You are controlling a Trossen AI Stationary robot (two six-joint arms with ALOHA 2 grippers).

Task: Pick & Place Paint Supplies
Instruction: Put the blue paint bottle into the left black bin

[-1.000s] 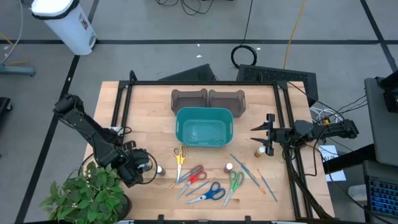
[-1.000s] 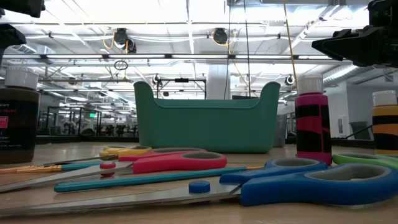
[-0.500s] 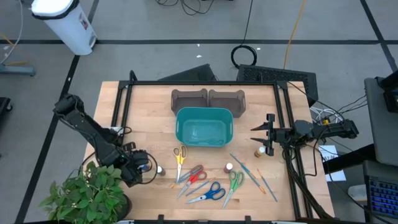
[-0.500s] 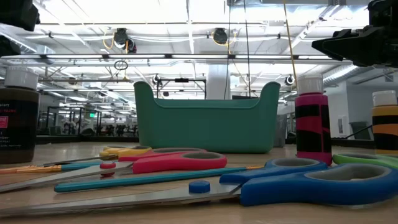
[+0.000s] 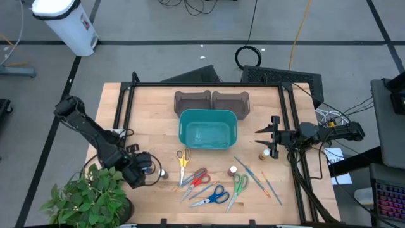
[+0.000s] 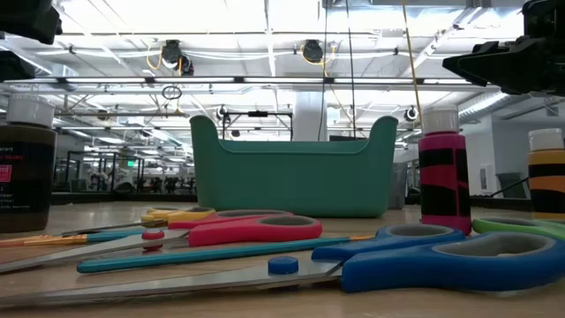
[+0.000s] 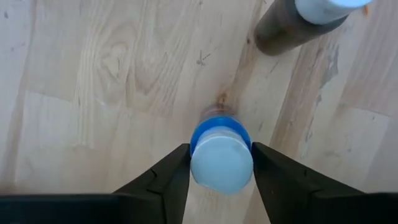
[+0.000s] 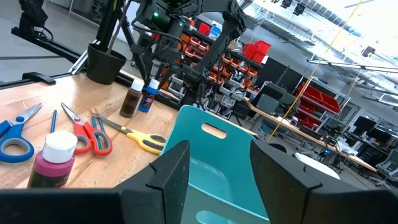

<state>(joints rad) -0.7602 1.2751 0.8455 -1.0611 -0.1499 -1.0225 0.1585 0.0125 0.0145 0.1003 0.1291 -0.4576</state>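
Grey floor (image 5: pixel 158 28) crossed by dark tape lines; bright strip-lit ceiling (image 6: pixel 265 18); red storage bins on shelving (image 8: pixel 255 50).

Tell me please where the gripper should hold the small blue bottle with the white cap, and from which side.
Grip the blue bottle on its round body just under the white cap, coming straight down. It stands upright, and the left gripper already straddles it with open fingers, clear of the brown bottle.

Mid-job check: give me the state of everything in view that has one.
blue bottle: upright, capped
left end effector: at the blue bottle, grip unclear
right end effector: open, holding nothing
brown bottle: upright, capped
pink bottle: upright, capped
amber bottle: upright, capped
teal bin: upright, empty
paintbrushes: lying flat
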